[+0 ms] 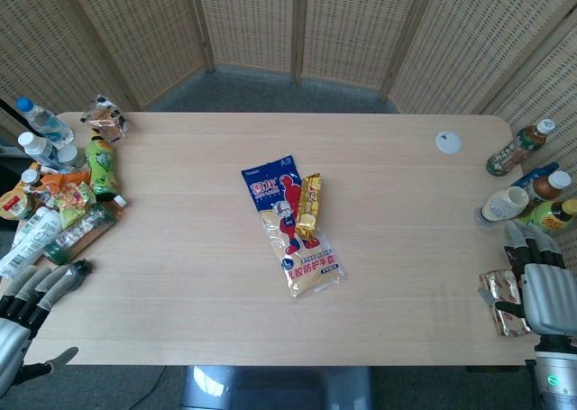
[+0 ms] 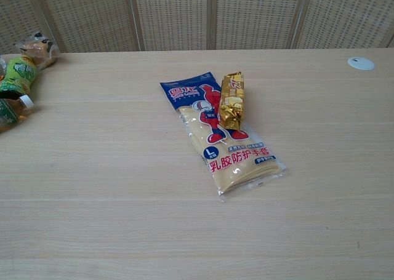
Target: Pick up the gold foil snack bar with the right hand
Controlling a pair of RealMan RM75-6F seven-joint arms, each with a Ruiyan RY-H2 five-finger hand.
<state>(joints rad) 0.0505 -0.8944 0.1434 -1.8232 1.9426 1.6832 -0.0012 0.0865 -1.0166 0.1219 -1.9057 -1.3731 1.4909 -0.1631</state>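
Observation:
The gold foil snack bar [image 1: 308, 207] [image 2: 232, 100] lies near the table's middle, its lower half resting on the right edge of a glove packet [image 1: 290, 223] [image 2: 218, 130]. My right hand [image 1: 541, 282] sits at the table's right edge, far to the right of the bar, fingers apart and holding nothing. My left hand [image 1: 32, 300] rests at the front left corner, also open and empty. Neither hand shows in the chest view.
Bottles and snack bags [image 1: 63, 189] crowd the left edge. Several bottles [image 1: 527, 185] stand at the right edge behind my right hand. A crinkled foil packet [image 1: 503, 302] lies just left of that hand. A white lid [image 1: 448, 141] [image 2: 361, 63] sits at the far right.

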